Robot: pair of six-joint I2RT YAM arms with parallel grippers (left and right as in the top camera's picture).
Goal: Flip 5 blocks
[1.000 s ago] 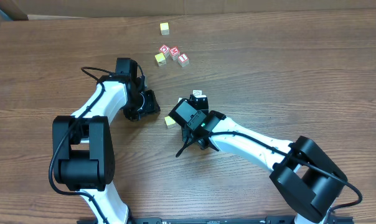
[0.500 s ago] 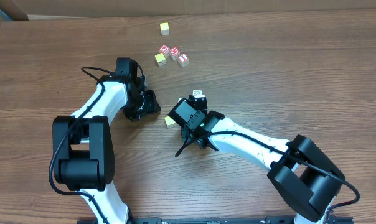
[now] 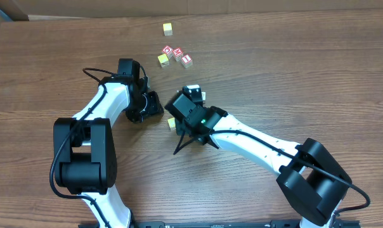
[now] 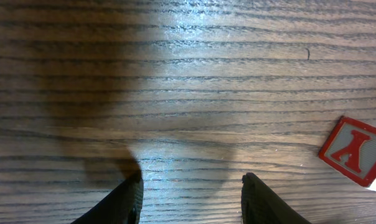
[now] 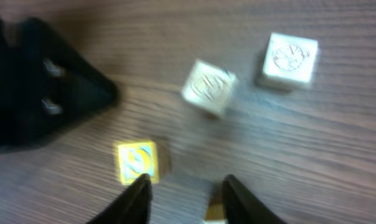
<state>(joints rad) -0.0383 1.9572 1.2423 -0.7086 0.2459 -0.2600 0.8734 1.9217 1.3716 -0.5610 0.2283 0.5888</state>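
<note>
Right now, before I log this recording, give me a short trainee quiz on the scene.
1. True or false: the left gripper holds a block.
2. In the right wrist view, how many whole blocks show? A one, B three, C five.
3. The lettered cube at the edge of the left wrist view: what colour is its letter?
Key: 1 false, it is open and empty; 2 B; 3 red.
</note>
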